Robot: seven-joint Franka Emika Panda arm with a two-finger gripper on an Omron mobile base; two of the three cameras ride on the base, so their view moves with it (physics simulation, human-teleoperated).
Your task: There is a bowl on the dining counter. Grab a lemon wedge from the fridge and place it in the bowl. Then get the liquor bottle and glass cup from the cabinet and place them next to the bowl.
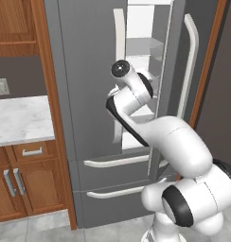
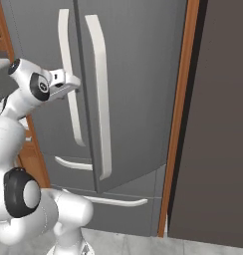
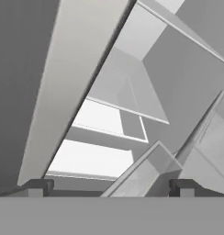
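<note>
Fridge (image 1: 89, 94), right door ajar, white shelves (image 3: 98, 158) exposed; gripper (image 3: 109, 188) at the gap, jaws spread wide and empty, presumably to widen access for the lemon wedge.

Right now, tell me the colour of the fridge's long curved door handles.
White, against the tall grey fridge; the long curved door handles show best in the right base view.

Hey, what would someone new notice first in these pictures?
The tall grey fridge, its right door ajar, showing white shelves in the gap. The white arm reaches to that gap, its open gripper looking in past the left door's handle.
</note>
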